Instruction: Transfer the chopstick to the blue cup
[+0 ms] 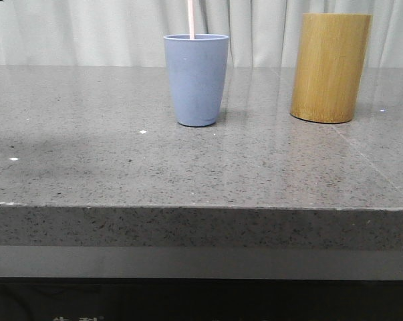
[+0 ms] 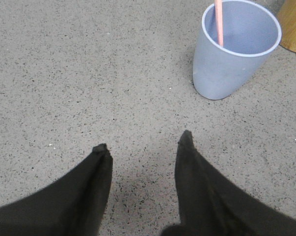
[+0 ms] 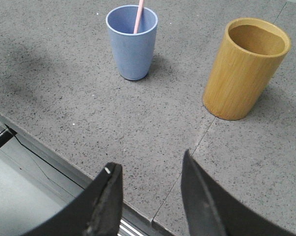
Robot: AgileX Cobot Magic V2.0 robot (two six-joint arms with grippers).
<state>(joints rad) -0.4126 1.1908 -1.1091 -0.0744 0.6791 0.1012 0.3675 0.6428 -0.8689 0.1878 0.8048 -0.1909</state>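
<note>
Stood upright on grey speckled bench (image 1: 87, 167): blue cup (image 1: 196, 80), mid-width, nearer far edge than front edge. One pale pink chopstick (image 1: 190, 19) seen inside it, resting against rim, running up out of frame. Noted bamboo holder (image 1: 330, 67) toward right edge, well apart from cup, upright; nothing visible in its mouth from right wrist view. Left gripper (image 2: 144, 140) hung over bare bench near cup, fingers spread, nothing between them. Right gripper (image 3: 148, 167) hung over front edge, fingers likewise parted, gripping nothing.
</note>
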